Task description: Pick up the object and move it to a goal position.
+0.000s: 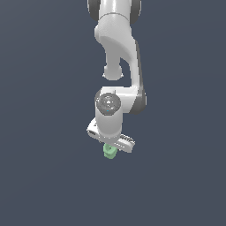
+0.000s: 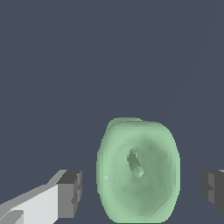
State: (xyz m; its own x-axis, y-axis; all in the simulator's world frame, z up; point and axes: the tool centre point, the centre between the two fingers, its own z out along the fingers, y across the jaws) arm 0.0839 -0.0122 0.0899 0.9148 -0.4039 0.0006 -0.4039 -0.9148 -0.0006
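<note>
The object [image 2: 138, 170] is a small pale mint-green stubby piece with a hollow end facing the wrist camera. It lies on the dark grey floor between my two dark fingertips. In the exterior view the object [image 1: 109, 151] peeks out just below the white hand. My gripper [image 2: 141, 192] is open and straddles the object, with a small gap on each side between the pads [image 2: 72, 192] and the green surface. In the exterior view the gripper [image 1: 111, 143] points down and its fingertips are mostly hidden by the hand.
The white arm [image 1: 121, 53] reaches in from the top of the exterior view. The dark grey floor [image 1: 44, 176] surrounds the gripper on all sides.
</note>
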